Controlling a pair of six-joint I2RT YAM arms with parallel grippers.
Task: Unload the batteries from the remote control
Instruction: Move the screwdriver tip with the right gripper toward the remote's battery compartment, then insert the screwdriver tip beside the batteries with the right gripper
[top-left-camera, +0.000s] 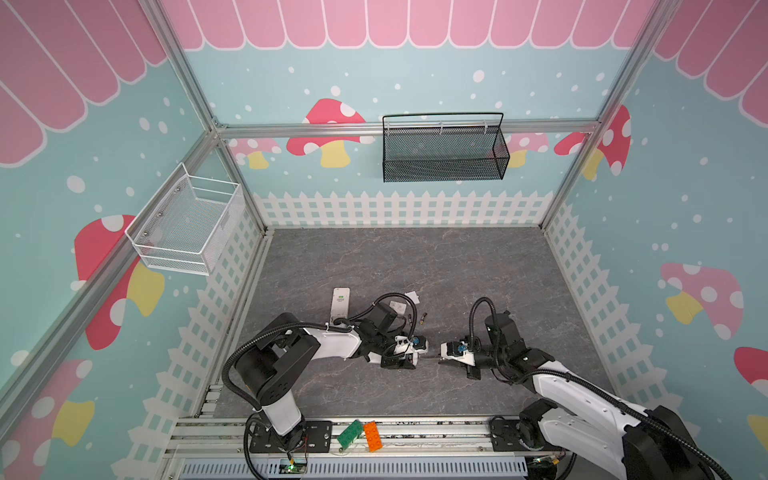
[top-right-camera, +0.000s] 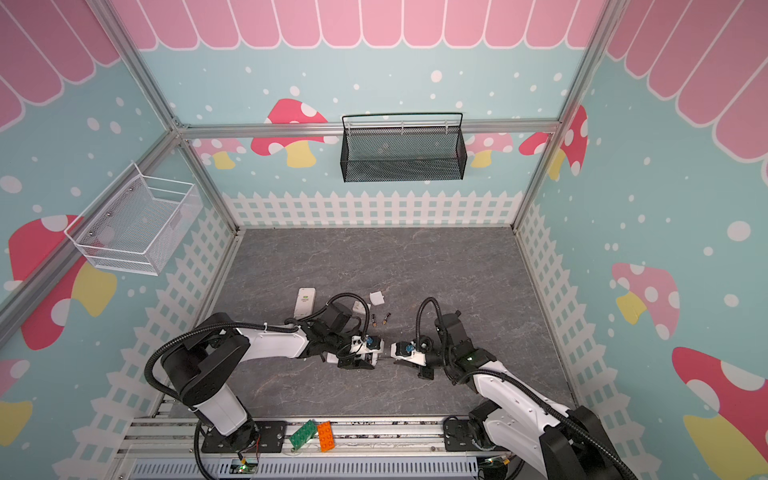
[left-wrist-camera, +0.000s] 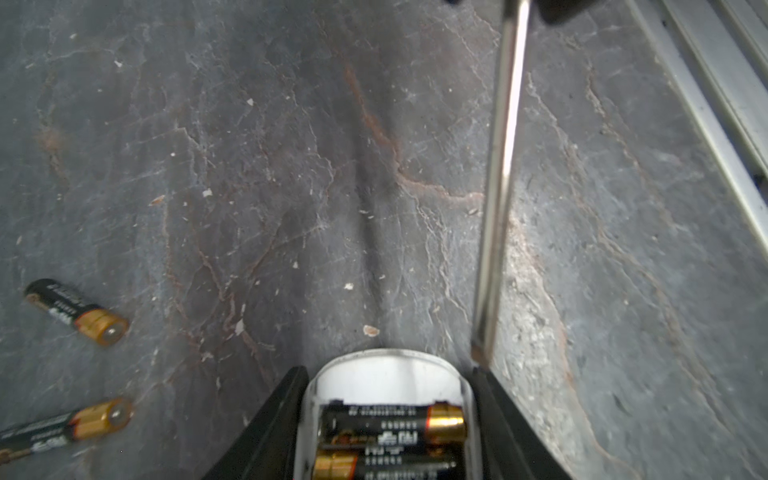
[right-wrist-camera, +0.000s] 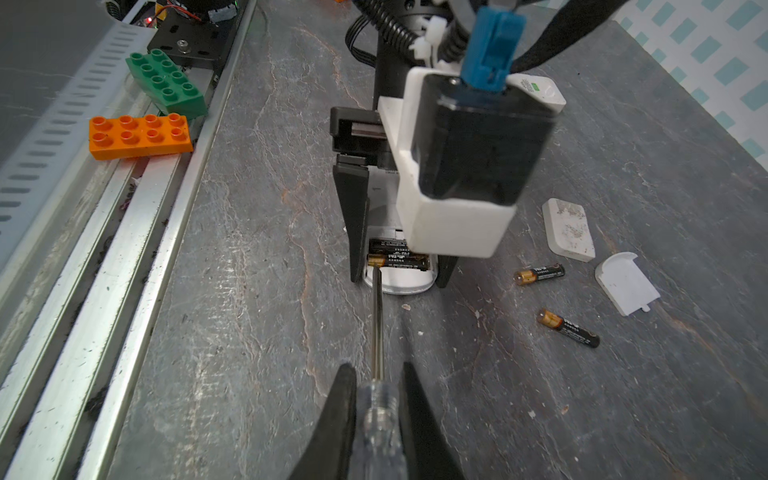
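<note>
Left tool (right-wrist-camera: 402, 277) gripping remote (left-wrist-camera: 386, 376), batteries (left-wrist-camera: 395, 424) black, gold-capped

Place: robot test cell | aluminium frame (top-left-camera: 266, 132) | mushroom-print walls (top-left-camera: 415, 83)

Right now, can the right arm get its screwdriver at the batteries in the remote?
Probably yes. The remote lies open, clamped by the left jaws only at its sides, and the screwdriver tip sits right by the gold end of the nearer battery.

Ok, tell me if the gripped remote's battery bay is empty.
Not empty: two batteries lie in the open bay of the remote.
</note>
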